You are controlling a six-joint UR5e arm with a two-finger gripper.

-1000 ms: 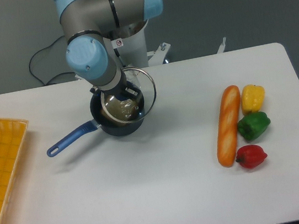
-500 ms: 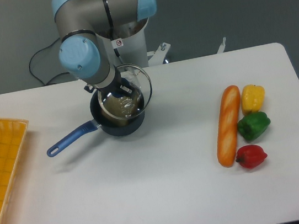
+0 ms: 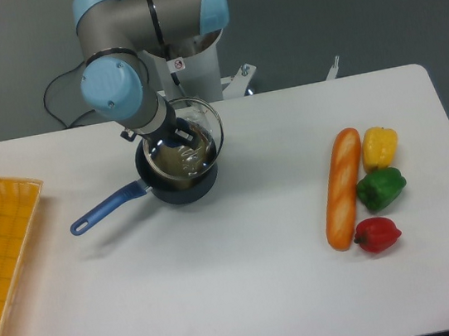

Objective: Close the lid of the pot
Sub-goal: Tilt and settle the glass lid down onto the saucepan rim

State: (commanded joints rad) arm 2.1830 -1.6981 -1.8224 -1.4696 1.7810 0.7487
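- While the gripper [image 3: 184, 134] hung over the pot, nearest the camera and well off to the right in its view lay a red pepper [image 3: 377, 234], with a green pepper [image 3: 381, 188] and a yellow pepper [image 3: 379, 146] lined up behind it.
- Just beside those sat a long bread loaf [image 3: 342, 189], lengthwise.
- Far off to the left in the camera's view was an orange tray [image 3: 2, 249] at the table [image 3: 251, 298] edge.
- Right under the gripper sat the pot [image 3: 178, 184], blue handle pointing toward the near left.
- Gripper was clamped on the lid [image 3: 185, 149] by its blue knob, as far as I could tell. Glass lid was tilted, partly over the pot's mouth, its far rim raised.
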